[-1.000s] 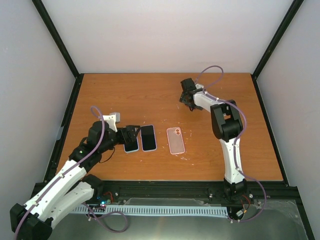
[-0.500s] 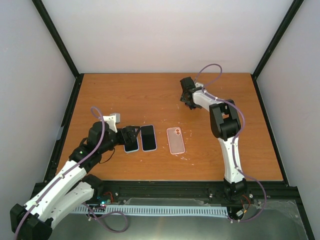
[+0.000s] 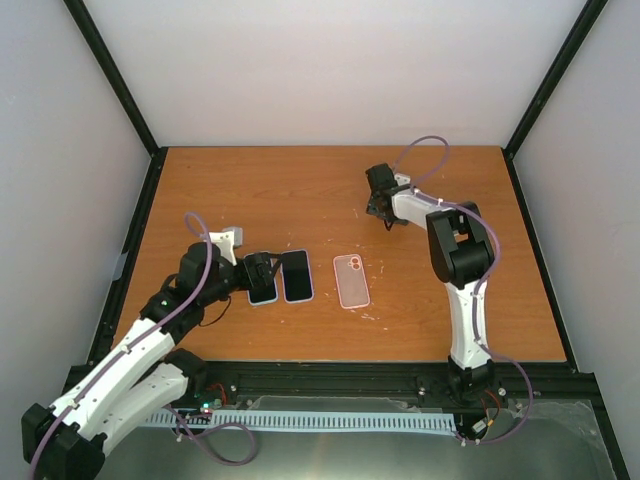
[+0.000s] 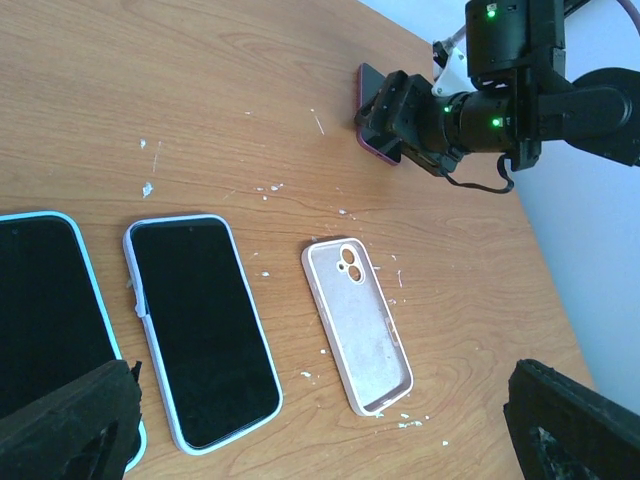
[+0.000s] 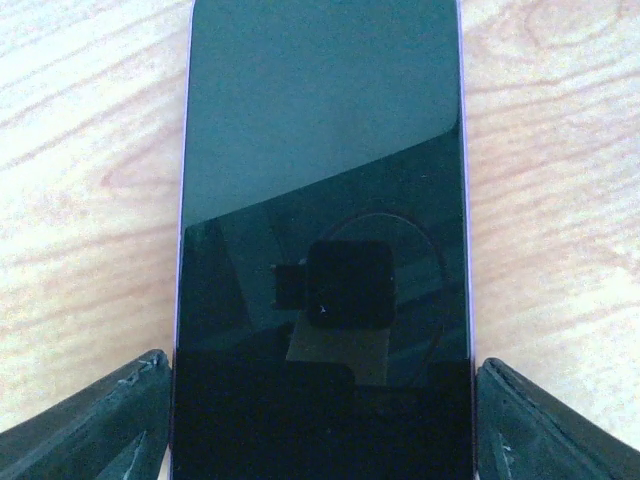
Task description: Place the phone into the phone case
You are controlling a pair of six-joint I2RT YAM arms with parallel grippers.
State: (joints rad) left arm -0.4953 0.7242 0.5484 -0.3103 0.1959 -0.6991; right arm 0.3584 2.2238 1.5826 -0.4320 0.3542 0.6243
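Observation:
An empty pink phone case (image 3: 351, 280) lies open side up on the wooden table; it also shows in the left wrist view (image 4: 357, 325). My right gripper (image 3: 381, 203) is at the far middle of the table, shut on a black-screened phone with a purple edge (image 5: 320, 230). Its fingers (image 5: 90, 420) press the phone's two long sides, and the phone shows small in the left wrist view (image 4: 372, 130). My left gripper (image 3: 262, 270) is open and empty, well above two cased phones (image 4: 200, 325) left of the pink case.
The two cased phones lie side by side, one blue-rimmed (image 4: 50, 320) and one lavender-rimmed (image 3: 296, 275). Small white flecks (image 4: 150, 188) dot the table. Black frame posts (image 3: 120, 90) and white walls enclose the table.
My right gripper has shifted slightly nearer and closed on the phone. The left arm and the things on the table have barely moved.

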